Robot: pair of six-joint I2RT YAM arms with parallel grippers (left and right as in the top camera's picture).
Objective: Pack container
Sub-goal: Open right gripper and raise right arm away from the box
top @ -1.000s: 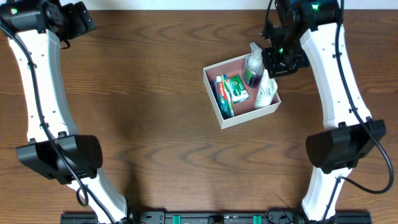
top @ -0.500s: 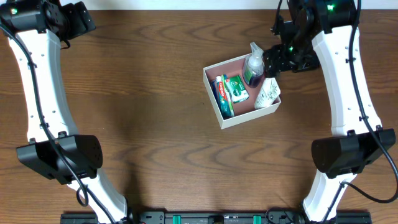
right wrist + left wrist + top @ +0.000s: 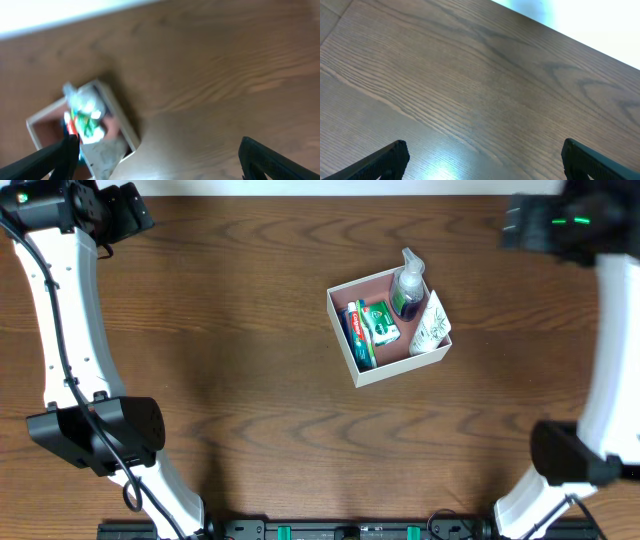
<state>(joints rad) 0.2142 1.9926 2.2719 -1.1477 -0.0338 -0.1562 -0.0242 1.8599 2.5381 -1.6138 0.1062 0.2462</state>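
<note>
Right claw (image 3: 157,162) of mine hangs with fingers wide apart, gripping nothing, above the bench (image 3: 225,75). The container (image 3: 122,120) sits ahead to its left, blurred, holding a pump bottle (image 3: 408,285), a green box (image 3: 378,322) and a white tube (image 3: 430,325). My left claw (image 3: 485,162), equally spread, is well apart from it.

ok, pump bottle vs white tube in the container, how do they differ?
Colour: the pump bottle is dark purple with a clear pump; the white tube is white with green print. Pose: the bottle's pump pokes past the far wall of the container; the tube lies along the right wall. Shared: both are at the right side, side by side.
</note>
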